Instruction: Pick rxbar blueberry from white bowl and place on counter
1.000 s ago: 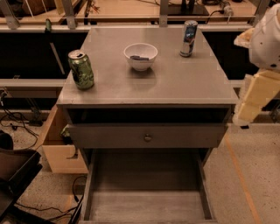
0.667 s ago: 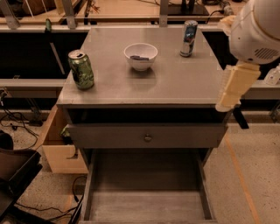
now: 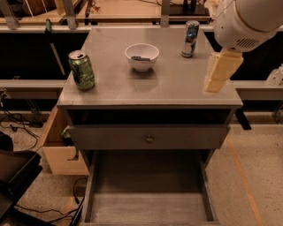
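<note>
The white bowl point(image 3: 141, 56) stands on the grey counter point(image 3: 168, 86) at the back middle. A dark navy wrapper, the rxbar blueberry point(image 3: 140, 58), lies inside the bowl, only partly visible over the rim. My gripper point(image 3: 220, 71) hangs cream-coloured below the white wrist, above the counter's right edge. It is well to the right of the bowl and a little nearer the front, apart from it and from both cans.
A green can point(image 3: 82, 70) stands at the counter's left front. A blue and silver can point(image 3: 191, 39) stands at the back right, near my arm. Below are a drawer with a round knob point(image 3: 149, 139) and an open lower drawer point(image 3: 148, 198). A pale wooden bench point(image 3: 128, 9) lies behind.
My arm has swung left and upward from beside the cabinet's right side to above the counter's right edge. The bowl and both cans have not moved.
</note>
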### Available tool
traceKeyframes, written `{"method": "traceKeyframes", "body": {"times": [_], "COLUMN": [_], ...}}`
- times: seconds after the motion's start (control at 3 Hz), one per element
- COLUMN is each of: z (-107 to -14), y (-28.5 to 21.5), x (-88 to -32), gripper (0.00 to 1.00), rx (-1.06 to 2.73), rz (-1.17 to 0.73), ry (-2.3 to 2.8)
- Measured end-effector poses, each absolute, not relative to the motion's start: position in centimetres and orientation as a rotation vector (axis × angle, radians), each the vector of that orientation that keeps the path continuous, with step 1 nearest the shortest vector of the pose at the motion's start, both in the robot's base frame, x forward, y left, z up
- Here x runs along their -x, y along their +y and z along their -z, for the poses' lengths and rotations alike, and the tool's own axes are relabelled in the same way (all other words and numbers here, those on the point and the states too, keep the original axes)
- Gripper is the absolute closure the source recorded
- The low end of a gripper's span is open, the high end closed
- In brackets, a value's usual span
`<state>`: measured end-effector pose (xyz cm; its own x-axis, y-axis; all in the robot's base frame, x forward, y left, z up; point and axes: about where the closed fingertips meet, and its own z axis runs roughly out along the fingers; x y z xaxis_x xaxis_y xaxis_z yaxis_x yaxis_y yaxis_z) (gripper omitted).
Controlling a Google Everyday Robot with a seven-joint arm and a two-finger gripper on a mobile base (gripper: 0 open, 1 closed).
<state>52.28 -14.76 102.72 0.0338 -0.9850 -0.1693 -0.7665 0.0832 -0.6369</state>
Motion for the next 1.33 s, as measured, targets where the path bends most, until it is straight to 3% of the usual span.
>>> {"method": "traceKeyframes", "body": {"times": [0.67,1.33], "z": [-102.9,-101.7], "y": [-13.5,-8.6], "x": [-53.3,-59.1], "gripper": [0.0,0.0], "rx": [1.716,1.664], "rz": [0.485,0.368], "ry": [1.765,1.733]}}
